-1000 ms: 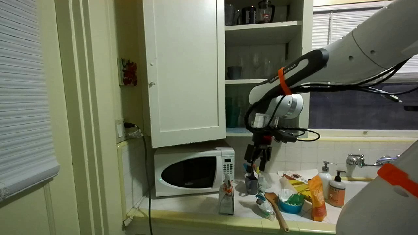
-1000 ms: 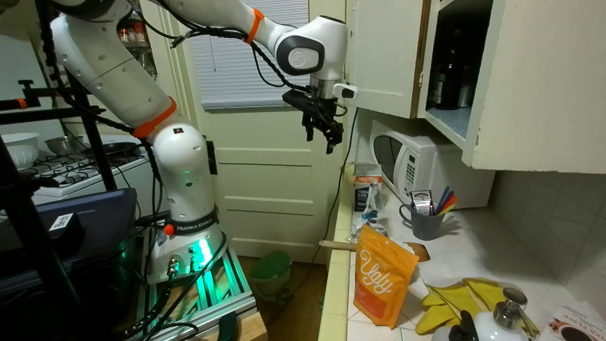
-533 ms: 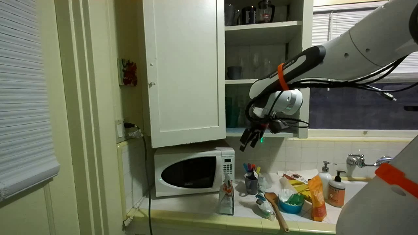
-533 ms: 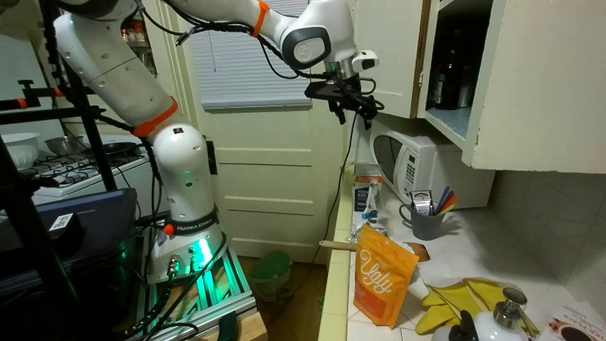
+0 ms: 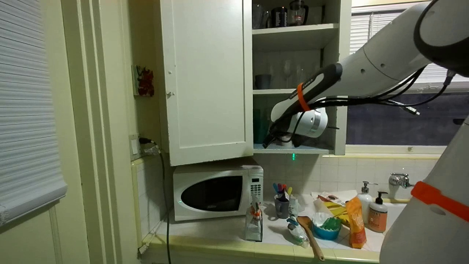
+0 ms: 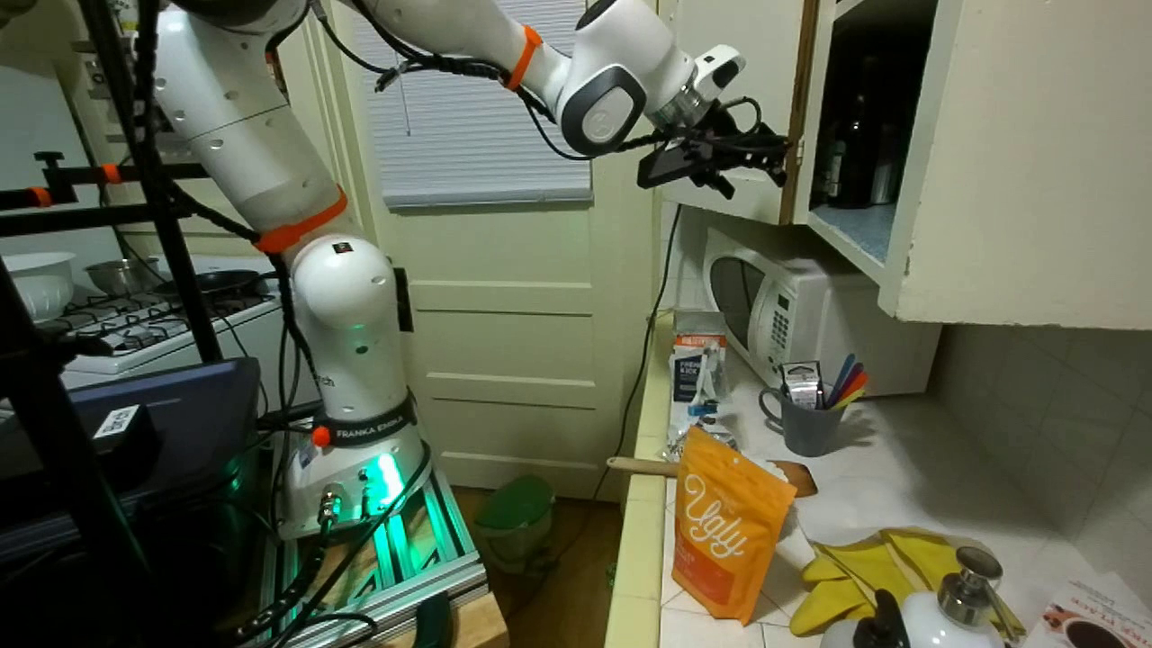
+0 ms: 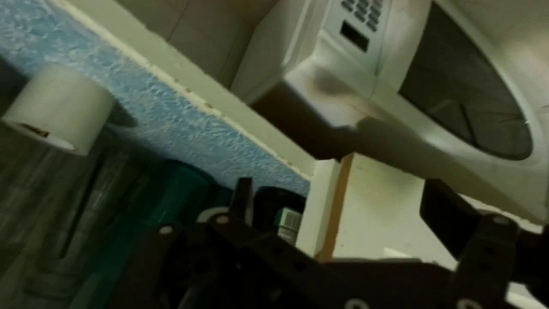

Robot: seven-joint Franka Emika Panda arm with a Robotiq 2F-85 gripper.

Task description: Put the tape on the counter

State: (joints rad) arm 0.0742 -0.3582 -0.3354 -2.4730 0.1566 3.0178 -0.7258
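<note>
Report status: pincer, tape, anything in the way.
Pincer open, nothing held. Tape on blue cupboard shelf, not yet on counter. Open cupboard door seems close by, possible snag.

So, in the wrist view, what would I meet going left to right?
White hollow roll (likely the tape), teal cylindrical vessel, one black gripper finger, dark container with a barcode label, white cupboard door with brown wooden edge, the other black gripper finger. Boxy white microwave left out: it spans several of these.
</note>
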